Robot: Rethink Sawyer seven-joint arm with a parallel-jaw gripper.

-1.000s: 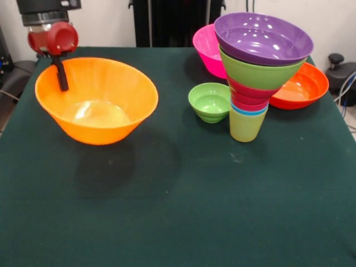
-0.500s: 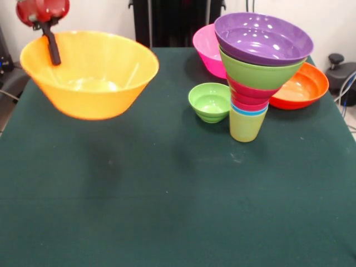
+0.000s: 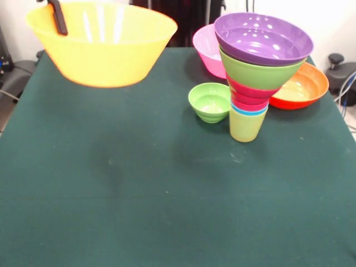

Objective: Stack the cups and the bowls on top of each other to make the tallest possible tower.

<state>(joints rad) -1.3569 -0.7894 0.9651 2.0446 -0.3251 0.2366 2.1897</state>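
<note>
Nearest to me I see only the dark green table [image 3: 167, 211], its cloth bare across the whole front half.

Further in, right of centre, stands the tower [image 3: 257, 72]. The yellow-green cup [image 3: 246, 127] is its foot, set upright on the cloth. A thin blue rim [image 3: 248, 110] shows just above it, then red and pinkish-red bands [image 3: 250, 94] nested one in another (I cannot tell cup from bowl among these). Above them sits the lime green bowl [image 3: 258, 72], and the purple bowl [image 3: 263, 38] tops the column, the widest piece, so the whole thing flares upward like a funnel.

Just left of the tower's foot sits the small green bowl [image 3: 210, 102], upright on the cloth, close to the yellow-green cup, though I cannot tell whether they touch.

Behind the tower on the right lies the red-orange bowl [image 3: 303, 86], partly hidden by the column. The pink bowl [image 3: 204, 47] sits behind on the tower's left, also partly covered by the stack.

At the far left the big orange bowl [image 3: 101, 41] hangs in the air, well clear of the cloth and well apart from the tower, mouth up and roughly level. The gripper [image 3: 58, 15] shows only as one dark finger [image 3: 59, 19] inside the bowl against its wall at the left rim; I judge it clamped on that rim, carrying the bowl.
</note>
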